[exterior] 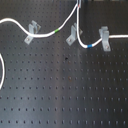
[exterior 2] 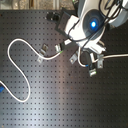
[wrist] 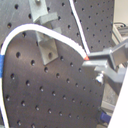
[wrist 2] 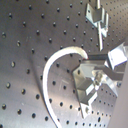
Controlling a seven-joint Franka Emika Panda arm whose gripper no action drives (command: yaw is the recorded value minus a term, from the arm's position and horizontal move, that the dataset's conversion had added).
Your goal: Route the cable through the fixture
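- Black perforated table [exterior: 60,95] fills the first exterior view, dotted with a regular grid of holes.
- My arm [exterior 2: 92,22], white with a blue light, comes in from the upper right of the second exterior view and hides much of the fixture there.
- The cable [exterior: 47,35], white, runs from upper left across the first exterior view past the left clip [exterior: 32,31], rises at the middle clip [exterior: 74,34], then dips in a loop to the right clip [exterior: 105,38]; its green band [exterior: 58,31] sits between the first two clips, its blue band [exterior: 88,46] at the loop's bottom.
- The hand [wrist: 89,59] appears closed on the cable in the first wrist view.
- I judge the middle section is being threaded; next I must lower the held cable into the middle clip.
- No readable writing or brand anywhere.
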